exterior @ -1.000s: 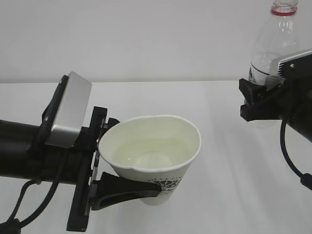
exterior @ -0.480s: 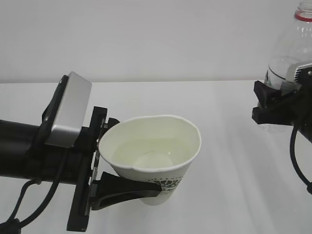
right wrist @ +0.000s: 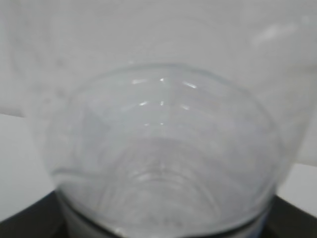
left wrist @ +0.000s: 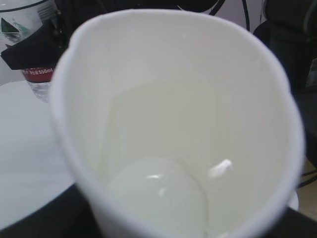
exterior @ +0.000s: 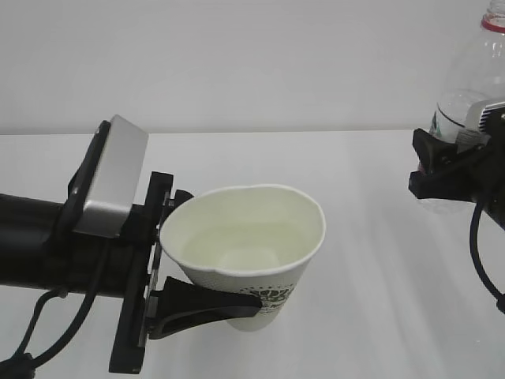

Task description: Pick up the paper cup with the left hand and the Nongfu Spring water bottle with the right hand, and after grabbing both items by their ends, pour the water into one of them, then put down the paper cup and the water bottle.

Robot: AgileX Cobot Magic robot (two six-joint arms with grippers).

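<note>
Nearest the camera, at about seven o'clock in the exterior view, the left gripper point(exterior: 207, 280) sits exactly as it did a second ago, its dark fingers clamped around the lower body of the paper cup point(exterior: 248, 264), which is held clear of the white table point(exterior: 371, 260) with its mouth up and slightly squeezed out of round. The water point(left wrist: 163, 163) lies pooled in the cup's bottom, and its surface looks calm in the left wrist view. What has changed is farther off, at two to three o'clock: the right gripper point(exterior: 439, 166) has carried the Nongfu Spring water bottle point(exterior: 467, 87) outward toward the right edge over the last second, most of that travel coming in the first half, and the bottle now stands upright, its red neck ring nearly cut off by the frame corner. That gripper's jaws are closed on the bottle's lower body; the right wrist view shows only the clear ribbed plastic filling the lens. Cup and bottle are well apart, so the pour looks finished, and what remains, in my judgement, is setting both down.
</note>
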